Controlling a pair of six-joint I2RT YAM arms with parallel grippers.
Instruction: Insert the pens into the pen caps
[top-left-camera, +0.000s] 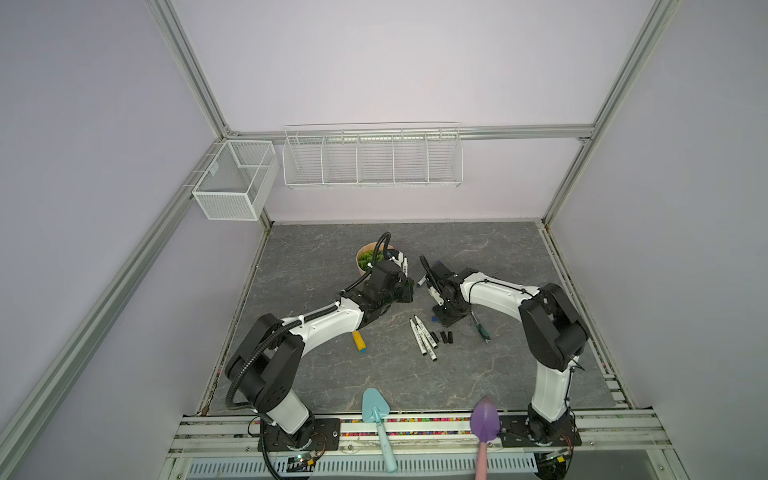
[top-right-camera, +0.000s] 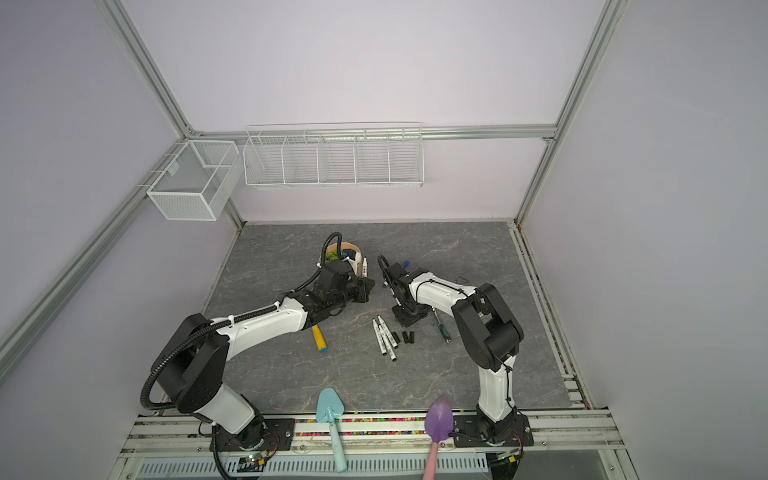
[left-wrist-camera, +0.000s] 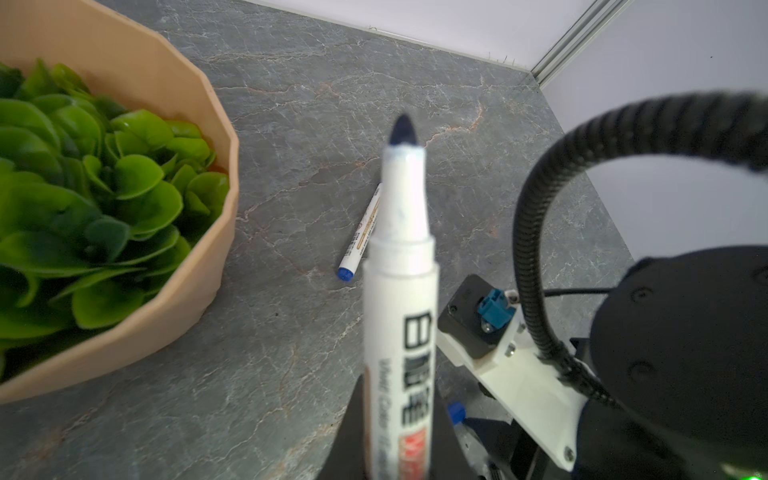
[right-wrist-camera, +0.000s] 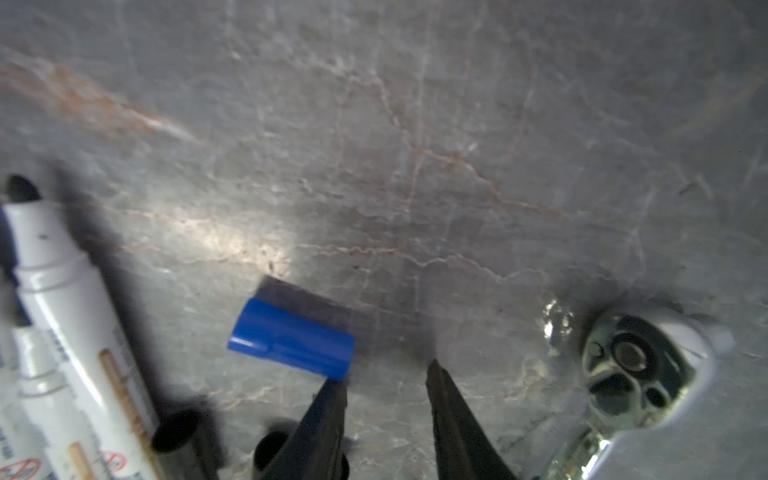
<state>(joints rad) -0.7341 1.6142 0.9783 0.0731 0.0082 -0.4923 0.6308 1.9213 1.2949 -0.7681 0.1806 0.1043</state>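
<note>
My left gripper (left-wrist-camera: 399, 395) is shut on a white pen (left-wrist-camera: 401, 257) whose bare dark blue tip points away from the camera; in a top view this pen (top-left-camera: 405, 263) stands beside the plant pot. My right gripper (right-wrist-camera: 385, 372) is open and low over the table, with nothing between its fingers. A blue pen cap (right-wrist-camera: 291, 338) lies on its side just past one fingertip (right-wrist-camera: 332, 399). Three more pens (top-left-camera: 424, 337) lie side by side mid-table with black pen caps (top-left-camera: 443, 336) next to them. Another pen (left-wrist-camera: 361, 232) with a blue end plug lies flat further back.
A tan pot of green leaves (top-left-camera: 365, 259) stands behind the left gripper. The green-handled ratchet (top-left-camera: 481, 330) lies right of the right gripper, its metal head (right-wrist-camera: 636, 370) close to the jaws. A yellow tool (top-left-camera: 358, 340) lies under the left arm. Two trowels (top-left-camera: 376, 409) sit at the front rail.
</note>
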